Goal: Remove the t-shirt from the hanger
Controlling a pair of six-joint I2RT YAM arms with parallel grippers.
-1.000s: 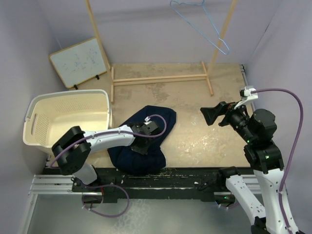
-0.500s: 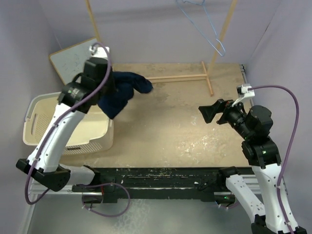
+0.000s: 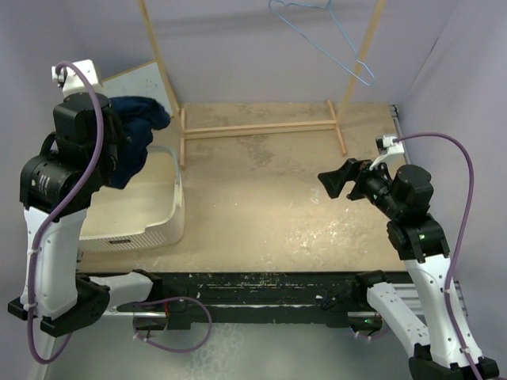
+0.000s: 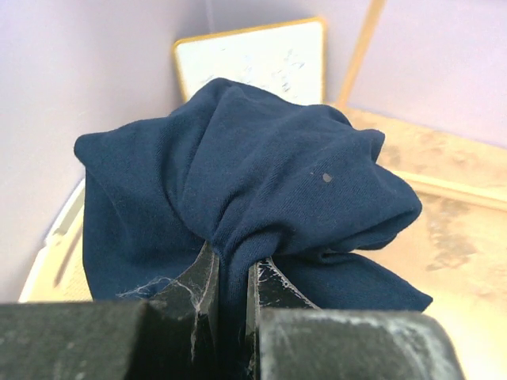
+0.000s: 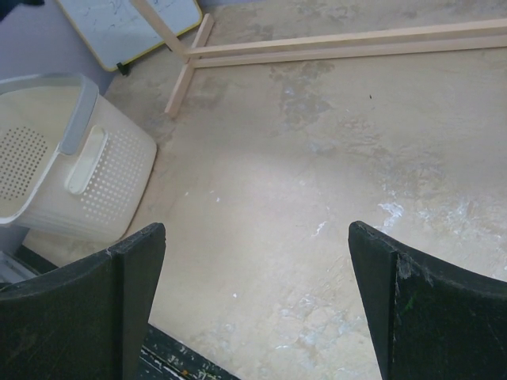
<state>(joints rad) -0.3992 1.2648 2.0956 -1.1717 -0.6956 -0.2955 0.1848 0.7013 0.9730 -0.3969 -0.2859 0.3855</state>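
Note:
The dark navy t-shirt hangs bunched from my left gripper, raised high over the cream basket at the left. In the left wrist view the jaws are shut on a fold of the t-shirt, with my left gripper pinching it. The light-blue wire hanger hangs bare on the wooden rack at the back right. My right gripper is open and empty above the table's right side; it also shows in the right wrist view.
A wooden rack stands at the back, its base bars on the table. A small whiteboard leans on the back wall at the left. The basket shows in the right wrist view too.
My left arm lifted the t-shirt off the table, swung it left and up, and now holds it over the basket. My right gripper shifted slightly left.

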